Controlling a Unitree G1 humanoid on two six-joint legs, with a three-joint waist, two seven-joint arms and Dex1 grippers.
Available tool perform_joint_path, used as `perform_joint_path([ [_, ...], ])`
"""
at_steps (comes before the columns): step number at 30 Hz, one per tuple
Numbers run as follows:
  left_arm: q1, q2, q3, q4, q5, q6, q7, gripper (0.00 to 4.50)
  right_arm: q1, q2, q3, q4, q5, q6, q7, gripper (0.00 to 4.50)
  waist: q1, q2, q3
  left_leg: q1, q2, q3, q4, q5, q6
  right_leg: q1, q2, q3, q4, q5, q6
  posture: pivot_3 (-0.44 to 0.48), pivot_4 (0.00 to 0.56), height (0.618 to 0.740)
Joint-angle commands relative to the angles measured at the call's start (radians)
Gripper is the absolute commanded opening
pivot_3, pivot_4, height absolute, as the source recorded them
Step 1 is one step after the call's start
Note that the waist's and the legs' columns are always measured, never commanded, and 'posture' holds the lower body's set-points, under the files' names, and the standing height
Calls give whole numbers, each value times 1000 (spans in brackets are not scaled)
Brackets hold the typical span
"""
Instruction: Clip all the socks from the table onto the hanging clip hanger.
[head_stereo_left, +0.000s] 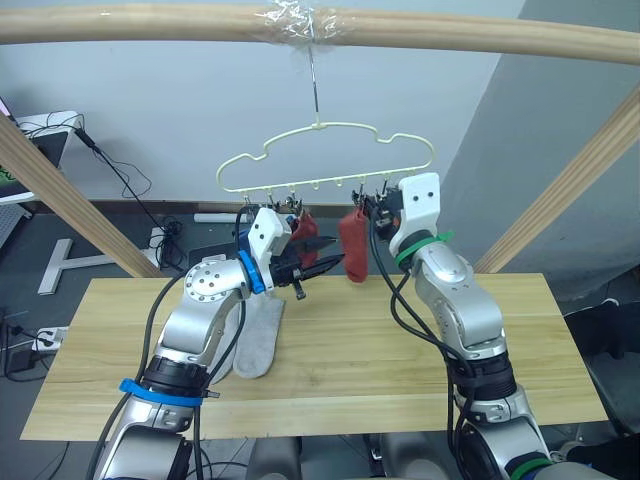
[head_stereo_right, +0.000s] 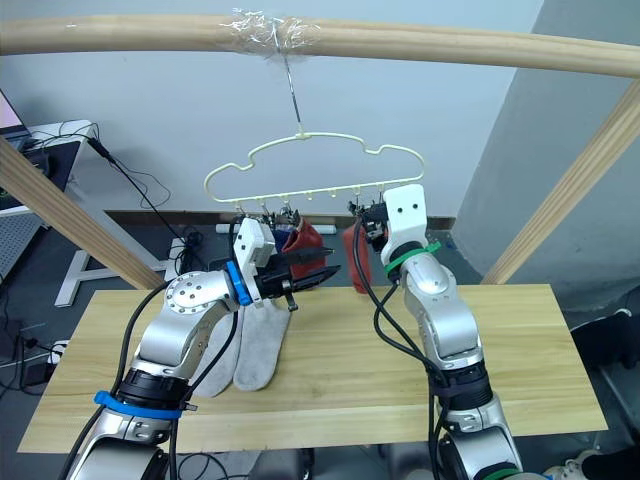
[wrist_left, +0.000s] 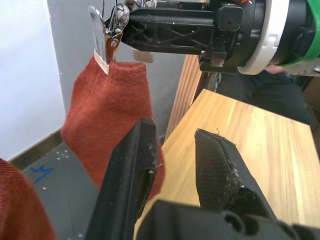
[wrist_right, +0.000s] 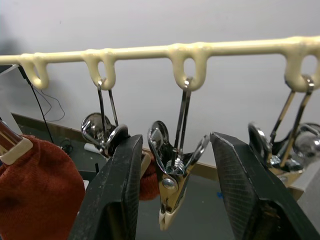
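Observation:
The pale yellow clip hanger (head_stereo_left: 325, 128) hangs by its hook from the round wooden bar. Two rust red socks (head_stereo_left: 353, 246) (head_stereo_left: 304, 236) hang side by side from its silver clips. My left gripper (head_stereo_left: 332, 264) is open just below and between them, with one red sock (wrist_left: 107, 112) beside a finger and nothing held. Up at the clip row, my right gripper (wrist_right: 172, 190) is open, its fingers on either side of an empty silver clip (wrist_right: 171, 176). Two light grey socks (head_stereo_left: 258, 336) lie side by side on the wooden table (head_stereo_left: 400, 370), partly hidden under my left arm.
The thick wooden bar (head_stereo_left: 450, 35) spans the top, with slanted wooden posts at left (head_stereo_left: 60, 190) and right (head_stereo_left: 570, 190). More empty clips (wrist_right: 102, 132) hang along the hanger. Cables and a power strip (head_stereo_left: 45, 340) lie on the floor behind the table.

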Motion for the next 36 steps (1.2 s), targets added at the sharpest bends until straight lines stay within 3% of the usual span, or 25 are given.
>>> perform_joint_path([
  [1,-21,3,41,-77,-59,26,-5,1592,-33,16,3,-14,10,-17,10,2220,0,0,0,0,0,0,0,0,0,0,0,0,0,0,0,0,190,700],
  [24,-19,-6,36,-87,-56,32,3,1592,-67,44,-1,14,13,-32,26,2220,1,0,0,0,0,0,0,0,0,0,0,0,0,0,0,5,188,700],
  [27,-17,-10,39,-90,-66,35,-3,1592,-68,48,-5,14,16,-35,24,1585,1,0,0,0,0,0,0,0,0,0,0,0,0,0,0,5,188,700],
  [29,-16,-10,42,-94,-72,36,-7,1592,-68,49,-6,14,17,-37,24,808,1,0,0,0,0,0,0,0,0,0,0,0,0,0,0,5,188,700],
  [31,-16,-11,43,-96,-73,37,-6,1592,-68,50,-9,14,17,-37,24,330,1,0,0,0,0,0,0,0,0,0,0,0,0,0,0,5,188,700],
  [33,-15,-10,43,-97,-74,38,-4,1592,-68,50,-11,15,17,-37,26,6,1,0,0,0,0,0,0,0,0,0,0,0,0,0,0,8,187,700],
  [36,-10,-6,39,-96,-56,22,9,1592,-69,51,-12,15,19,-37,27,6,1,0,0,0,0,0,0,0,0,0,0,0,0,0,0,8,187,700],
])
